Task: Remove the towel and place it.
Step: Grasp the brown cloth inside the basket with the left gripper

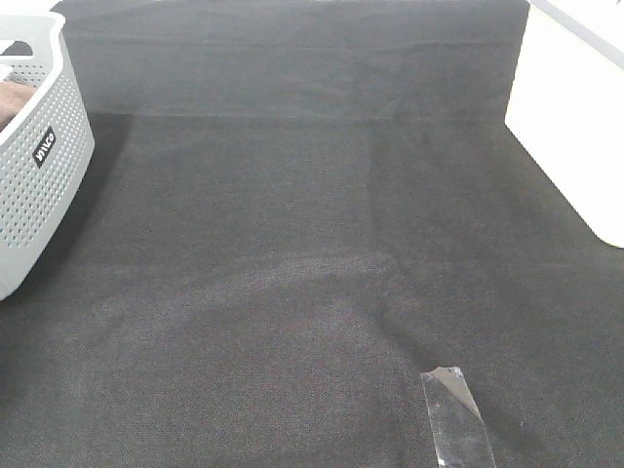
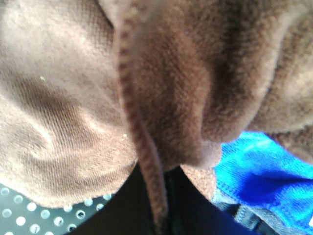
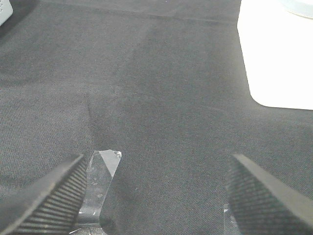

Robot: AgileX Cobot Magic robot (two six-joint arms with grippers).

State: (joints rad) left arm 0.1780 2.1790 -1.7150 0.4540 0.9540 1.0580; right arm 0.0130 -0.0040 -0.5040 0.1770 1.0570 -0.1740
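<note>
Judging by the left wrist view, had the left pincer pressed together on the hem of the towel (image 2: 63, 98), bunched in the basket (image 1: 44, 166) at the upper left of the high frame. Held the right pincer (image 3: 157, 161) wide apart, empty, above the worktop (image 1: 312, 244). Risked losing so thin a pinch, or dragging the blue cloth (image 2: 259, 171) out too. Could not see the left pincer under brown pile, nor most of the cropped basket.

Looks like a staged lab workbench: black cloth-covered tabletop (image 1: 292, 244), perforated grey laundry basket (image 1: 39, 185) upper left, clear tape strip (image 1: 456, 419) lower right.
</note>
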